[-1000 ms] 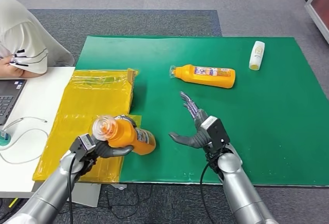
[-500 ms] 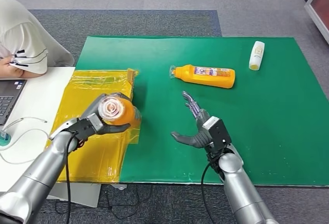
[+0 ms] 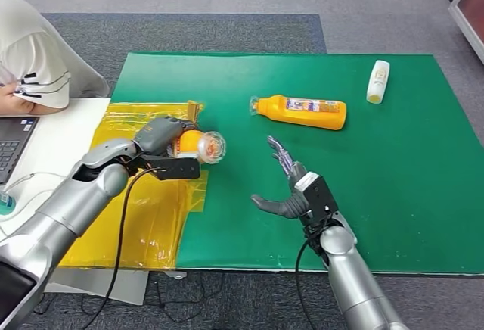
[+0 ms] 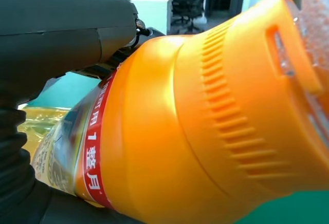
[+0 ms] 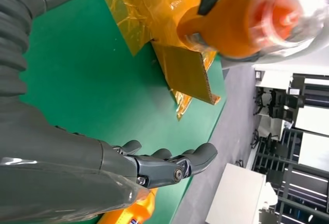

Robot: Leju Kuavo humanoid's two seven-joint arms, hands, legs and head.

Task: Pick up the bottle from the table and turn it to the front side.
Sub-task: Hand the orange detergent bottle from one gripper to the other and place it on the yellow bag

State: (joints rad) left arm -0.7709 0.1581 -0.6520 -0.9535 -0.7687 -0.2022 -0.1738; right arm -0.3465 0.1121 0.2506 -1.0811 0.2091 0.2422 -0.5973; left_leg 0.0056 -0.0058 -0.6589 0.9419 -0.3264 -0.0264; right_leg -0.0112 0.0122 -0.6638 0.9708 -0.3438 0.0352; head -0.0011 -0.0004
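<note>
Green worktop point(image 3: 370, 186) below, left hand point(image 3: 162, 139) grips the bottle's upper body; smooth, rigid plastic, likely slippery, best held there. Right hand point(image 3: 291, 186) spread, empty.

The robot's left hand point(image 3: 161, 137) holds an orange plastic bottle with a clear cap point(image 3: 201, 145) in the air, cap pointing toward the right hand point(image 3: 288, 186). Between the cap and the right hand's spread fingers lies an open stretch of flat green mat point(image 3: 240, 216), with nothing standing in it. Beneath the left hand sits a yellow tape-wrapped cardboard sheet point(image 3: 131, 209), its raised corner flap point(image 3: 193, 107) just beyond the hand. Beyond the right hand's fingertips, a second orange bottle lying on its side point(image 3: 301, 111) crosses the forward path. A small white bottle point(image 3: 378, 82) lies far off to that hand's outer side, with broad bare mat between. A seated person's arm in a pale sleeve point(image 3: 34, 65) rests well out on the left hand's outer side.
</note>
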